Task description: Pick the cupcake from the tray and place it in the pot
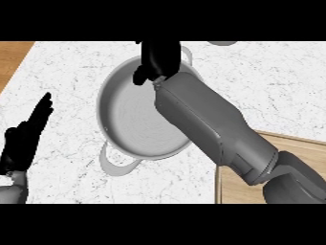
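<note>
Head view looks steeply down on counter point(66, 62).

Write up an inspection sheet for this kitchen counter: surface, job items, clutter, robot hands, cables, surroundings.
Surface: white marbled counter; a strip of wooden floor shows along its left edge.
Job's things: grey pot with side handles stands mid-counter, its visible inside bare; a wooden tray lies at lower right, mostly behind the forearm; the cupcake is not visible.
Clutter: a small grey object cut off at the top edge, cannot be identified.
Robot hands: right robot hand hangs over the pot's far rim, fingers curled; what it holds, if anything, is hidden. Left robot hand rests open at the left, fingers up.
Cables: nothing seen.
Surroundings: wooden floor seen beyond the counter.
</note>
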### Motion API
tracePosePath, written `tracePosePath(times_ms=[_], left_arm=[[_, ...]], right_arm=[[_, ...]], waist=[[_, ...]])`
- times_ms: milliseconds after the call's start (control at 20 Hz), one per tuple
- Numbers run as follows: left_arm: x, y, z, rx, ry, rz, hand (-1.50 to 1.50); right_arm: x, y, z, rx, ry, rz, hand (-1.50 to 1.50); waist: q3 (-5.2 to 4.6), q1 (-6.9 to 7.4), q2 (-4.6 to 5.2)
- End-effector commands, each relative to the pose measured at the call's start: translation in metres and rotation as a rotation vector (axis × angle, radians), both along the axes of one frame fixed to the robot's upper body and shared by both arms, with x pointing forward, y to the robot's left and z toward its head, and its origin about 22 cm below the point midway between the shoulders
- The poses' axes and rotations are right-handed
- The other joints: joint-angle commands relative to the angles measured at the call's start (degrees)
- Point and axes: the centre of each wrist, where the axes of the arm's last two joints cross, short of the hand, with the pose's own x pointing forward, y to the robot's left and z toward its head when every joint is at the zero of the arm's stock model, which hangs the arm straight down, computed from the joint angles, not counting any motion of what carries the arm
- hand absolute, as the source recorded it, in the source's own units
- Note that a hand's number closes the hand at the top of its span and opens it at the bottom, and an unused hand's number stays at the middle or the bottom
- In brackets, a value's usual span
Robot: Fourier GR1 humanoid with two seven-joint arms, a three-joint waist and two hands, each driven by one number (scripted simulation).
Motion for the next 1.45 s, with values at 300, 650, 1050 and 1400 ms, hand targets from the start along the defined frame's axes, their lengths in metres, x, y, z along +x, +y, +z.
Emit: tracePosePath(times_ms=[300,650,1050,1400], left_arm=[[0.006,-0.004,0.001,-0.004,0.003,-0.003,0.00],[0.004,0.003,-0.003,-0.006,0.006,0.013,0.00],[-0.020,0.020,-0.013,0.011,0.027,0.071,0.00],[-0.022,0.034,0.000,-0.007,0.020,0.106,0.00]], right_arm=[[0.009,-0.005,0.005,0.193,-0.093,0.073,-1.50],[-0.005,-0.005,0.018,0.576,-0.290,0.093,-1.50],[-0.023,-0.003,0.013,0.726,-0.149,0.197,-1.50],[-0.043,-0.049,-0.030,0.769,-0.153,0.230,-1.50]], waist=[[0.01,0.56,-0.04],[0.08,-1.03,-0.31],[0.08,-4.35,-1.51],[0.10,-6.34,-1.96]])
